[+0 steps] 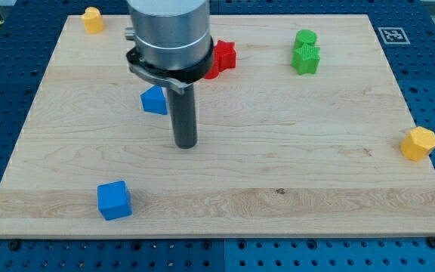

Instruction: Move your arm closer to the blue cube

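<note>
The blue cube [114, 200] sits near the board's [293, 189] bottom edge, bare wood around it. My tip [185, 144], a plain upright rod with no pincer, stands well apart at its one o'clock, just beside a second blue block [155, 100].

red block [225, 55], green blocks [306, 52], yellow blocks [418, 143], wooden board [278, 166]

On the wooden counter [293, 174], my tip [185, 145] stands near the middle, just to the view's right of and a little below a blue block [155, 100] of unclear shape. The blue cube [114, 200] lies well apart toward the view's bottom left. 2 green blocks [305, 53] touch near the top, a red block [223, 57] shows beside the arm, and 2 yellow blocks sit at the top left [92, 20] and right edge [418, 143].
</note>
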Controlling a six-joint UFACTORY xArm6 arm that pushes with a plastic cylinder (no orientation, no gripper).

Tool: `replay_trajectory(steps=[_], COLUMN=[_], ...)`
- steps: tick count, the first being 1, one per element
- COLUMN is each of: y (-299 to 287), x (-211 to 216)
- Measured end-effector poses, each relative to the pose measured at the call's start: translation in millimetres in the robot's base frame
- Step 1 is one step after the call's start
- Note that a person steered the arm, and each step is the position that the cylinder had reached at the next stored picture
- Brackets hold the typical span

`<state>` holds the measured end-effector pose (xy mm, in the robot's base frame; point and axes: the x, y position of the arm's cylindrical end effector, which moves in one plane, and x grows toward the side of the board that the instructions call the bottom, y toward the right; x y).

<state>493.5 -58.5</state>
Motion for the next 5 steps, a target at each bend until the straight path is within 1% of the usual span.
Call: replay_trajectory(steps=[3,4,5], y=[-87,-115,-126], x=[0,9,17])
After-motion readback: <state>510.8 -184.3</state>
